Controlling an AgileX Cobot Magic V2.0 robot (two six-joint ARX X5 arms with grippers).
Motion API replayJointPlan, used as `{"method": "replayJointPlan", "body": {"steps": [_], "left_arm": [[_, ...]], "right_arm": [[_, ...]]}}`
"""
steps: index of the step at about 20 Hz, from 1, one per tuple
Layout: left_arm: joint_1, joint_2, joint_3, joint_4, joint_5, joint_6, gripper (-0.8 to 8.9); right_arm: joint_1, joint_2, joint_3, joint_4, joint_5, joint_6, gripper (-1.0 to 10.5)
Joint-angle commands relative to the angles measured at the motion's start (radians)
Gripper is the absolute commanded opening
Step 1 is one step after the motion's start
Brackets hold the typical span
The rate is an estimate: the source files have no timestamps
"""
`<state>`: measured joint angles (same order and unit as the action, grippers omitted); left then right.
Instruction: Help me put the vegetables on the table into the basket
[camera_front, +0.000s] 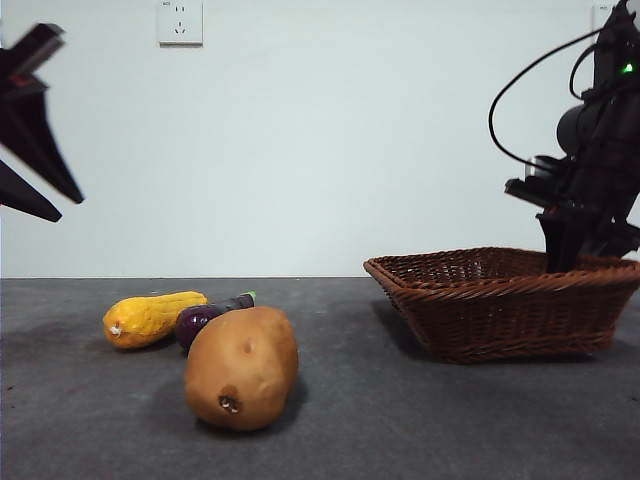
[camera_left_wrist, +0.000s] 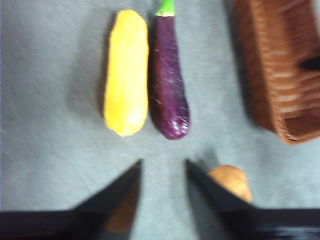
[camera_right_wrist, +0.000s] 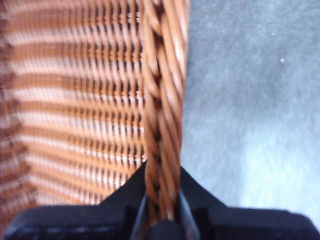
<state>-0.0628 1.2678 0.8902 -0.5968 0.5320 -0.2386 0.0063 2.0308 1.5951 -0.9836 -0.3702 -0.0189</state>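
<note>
The potato (camera_front: 241, 367) lies nearest on the table (camera_front: 420, 420). Behind it lie the bumpy yellow vegetable (camera_front: 150, 317) and the purple eggplant (camera_front: 205, 315), side by side. My left gripper (camera_left_wrist: 162, 165) hangs open above them, to the left of the potato (camera_left_wrist: 231, 181), with the yellow vegetable (camera_left_wrist: 126, 72) and eggplant (camera_left_wrist: 168, 80) beyond its tips. In the front view the left gripper (camera_front: 70, 208) shows at the upper left. My right gripper (camera_right_wrist: 162, 200) is shut on the braided rim (camera_right_wrist: 162, 100) of the basket (camera_front: 500, 300), at the basket's right side (camera_front: 565, 255). What the frames show of the basket's inside holds nothing.
A white wall with a power socket (camera_front: 180, 22) stands behind the table. A cable (camera_front: 510, 90) loops off the right arm. Open table surface lies between the vegetables and the basket (camera_left_wrist: 280, 65).
</note>
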Motion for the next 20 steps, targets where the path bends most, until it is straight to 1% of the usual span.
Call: {"method": "replayJointPlan", "body": {"steps": [1, 2, 4, 5, 7, 10, 14, 17, 20], "left_arm": [[-0.037, 0.108, 0.132, -0.104, -0.078, 0.094, 4.24], [-0.060, 0.156, 0.193, -0.135, -0.141, 0.126, 4.85], [-0.109, 0.246, 0.296, -0.178, -0.261, 0.172, 5.56], [-0.131, 0.288, 0.337, -0.193, -0.293, 0.193, 5.77], [-0.169, 0.369, 0.389, -0.186, -0.316, 0.221, 5.77], [-0.201, 0.473, 0.421, -0.146, -0.402, 0.224, 5.76], [-0.204, 0.581, 0.431, -0.105, -0.404, 0.224, 5.70], [-0.206, 0.616, 0.433, -0.093, -0.403, 0.221, 5.64], [-0.206, 0.635, 0.433, -0.097, -0.428, 0.214, 5.60]], "right_arm": [[0.000, -0.035, 0.000, -0.023, 0.003, -0.016, -0.2], [0.000, -0.050, 0.000, -0.036, 0.004, -0.016, -0.2], [0.000, -0.086, 0.000, -0.061, 0.004, -0.016, -0.2], [0.000, -0.106, 0.000, -0.070, 0.004, -0.016, -0.2], [0.000, -0.151, -0.001, -0.077, 0.003, -0.018, -0.2], [0.000, -0.227, -0.001, -0.116, 0.004, -0.036, -0.2], [0.000, -0.342, -0.001, -0.164, 0.003, -0.039, -0.2], [0.000, -0.412, -0.001, -0.181, 0.003, -0.042, -0.2], [0.000, -0.469, -0.001, -0.201, 0.003, -0.042, -0.2]]}}
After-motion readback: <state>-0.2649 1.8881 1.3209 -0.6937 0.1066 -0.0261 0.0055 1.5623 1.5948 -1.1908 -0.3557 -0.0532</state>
